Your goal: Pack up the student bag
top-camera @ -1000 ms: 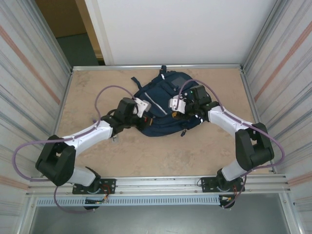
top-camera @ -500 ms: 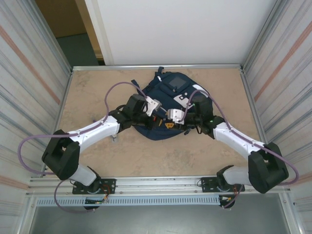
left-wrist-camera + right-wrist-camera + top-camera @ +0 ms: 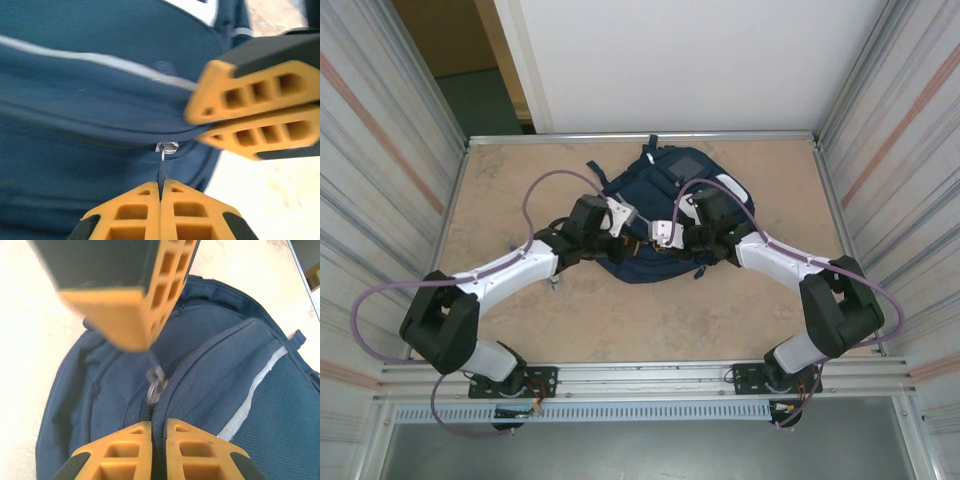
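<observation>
navy student bag (image 3: 655, 192) near far rail (image 3: 640, 137); bare table (image 3: 500, 200) either side.

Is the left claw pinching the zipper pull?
Yes, the left gripper is shut on the dark zipper pull of the student bag.

Matt cloth, moulded plastic, a glint of metal.
Woven navy fabric on the student bag (image 3: 658, 195), matt, with a smoother pale-grey stripe (image 3: 250, 390); bright polished metal at the zip pull (image 3: 167, 147); matt orange plastic, pierced with cut-outs, on the left tool (image 3: 160, 184) and right tool (image 3: 158, 426); dull, mottled beige surface (image 3: 520, 190); ribbed metal side walls (image 3: 380, 150).
</observation>
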Controlling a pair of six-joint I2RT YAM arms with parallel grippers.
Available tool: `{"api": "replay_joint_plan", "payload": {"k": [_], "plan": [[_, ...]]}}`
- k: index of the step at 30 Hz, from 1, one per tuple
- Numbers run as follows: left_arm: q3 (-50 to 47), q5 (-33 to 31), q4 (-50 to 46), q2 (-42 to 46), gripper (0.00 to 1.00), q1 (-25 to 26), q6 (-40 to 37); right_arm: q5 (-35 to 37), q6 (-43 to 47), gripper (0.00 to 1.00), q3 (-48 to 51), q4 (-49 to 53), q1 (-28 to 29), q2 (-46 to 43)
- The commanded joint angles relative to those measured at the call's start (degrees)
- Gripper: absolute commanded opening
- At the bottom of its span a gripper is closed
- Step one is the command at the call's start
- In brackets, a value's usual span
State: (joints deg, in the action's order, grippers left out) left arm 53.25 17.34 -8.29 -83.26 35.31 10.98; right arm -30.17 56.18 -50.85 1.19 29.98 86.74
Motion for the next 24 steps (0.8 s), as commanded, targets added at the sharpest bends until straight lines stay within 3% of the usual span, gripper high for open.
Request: {"api": "replay_joint_plan", "payload": {"k": [1, 6, 8, 10, 11, 14, 18, 19, 20, 24], "plan": [[-1.85, -7.61, 2.07, 2.65, 0.0, -6.61, -0.34, 2.77, 3.76, 0.0, 0.91, 4.9, -1.03, -1.97], [-6.25, -15.0, 10.46, 3.02, 0.0, -9.65, -4.9, 5.09, 5.04, 0.0, 2.67, 6.17, -2.53, -4.55], [-6.58, -15.38, 11.92, 1.76, 0.0, -9.65, -6.53, 5.73, 4.37, 0.0, 3.04, 5.85, -3.19, -4.92], [-6.65, -11.65, 12.74, 1.15, 0.0, -9.51, -6.32, 4.53, 2.77, 0.02, 2.9, 6.01, -3.48, -5.26], [-6.8, -8.48, 13.54, 1.08, 0.0, -9.18, -5.27, 3.32, 1.21, 0.19, 2.76, 5.86, -3.14, -5.84], [-4.74, -6.18, 9.8, 1.18, 0.0, -6.04, -2.09, 1.16, -4.12, 0.25, 3.94, 1.64, 0.85, -7.43], [-4.62, -4.36, 7.72, 3.06, 0.0, -2.88, 2.01, 3.71, -17.41, 0.45, 4.54, -6.67, 4.97, -6.83], [-5.5, -3.43, 8.89, 3.6, 0.0, -2.42, 3.7, 5.42, -19.43, 0.66, 4.68, -8.18, 5.76, -6.38], [-6.0, -2.58, 9.89, 3.8, 0.0, -2.3, 5.88, 6.98, -20.49, 1.0, 4.88, -9.46, 6.41, -5.57], [-8.14, 0.81, 14.79, 3.18, 0.0, -1.52, 17.0, 12.09, -20.65, 1.0, 4.65, -9.72, 6.84, -2.23]]}}
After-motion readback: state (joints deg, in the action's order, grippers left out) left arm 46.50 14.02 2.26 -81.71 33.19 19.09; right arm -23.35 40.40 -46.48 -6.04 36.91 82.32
